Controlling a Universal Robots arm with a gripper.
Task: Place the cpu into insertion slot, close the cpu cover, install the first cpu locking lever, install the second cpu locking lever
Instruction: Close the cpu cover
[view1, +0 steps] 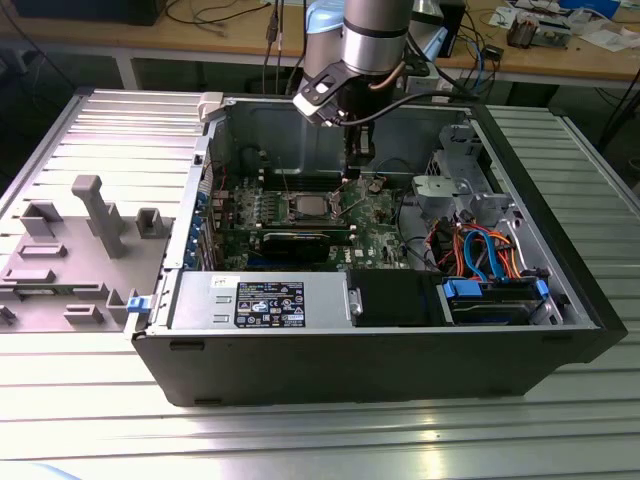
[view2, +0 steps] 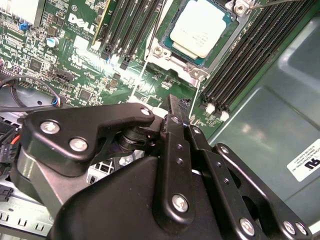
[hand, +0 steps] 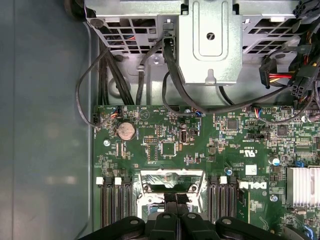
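Observation:
The cpu, with its plain silver top, sits in the insertion slot on the green motherboard. The cpu cover appears to lie flat around it as a metal frame. A thin locking lever crosses by one corner of the socket; I cannot tell whether it is latched. My gripper hovers just beside the socket, shut, with nothing visible between its fingers. In the exterior view the gripper hangs inside the case, to the exterior view's right of the cpu. In the first wrist view the gripper overlaps the socket frame.
Black memory slots flank the socket on both sides. A graphics card, power supply, drive cage and coloured cables crowd the case. A grey fixture tray lies at the exterior view's left.

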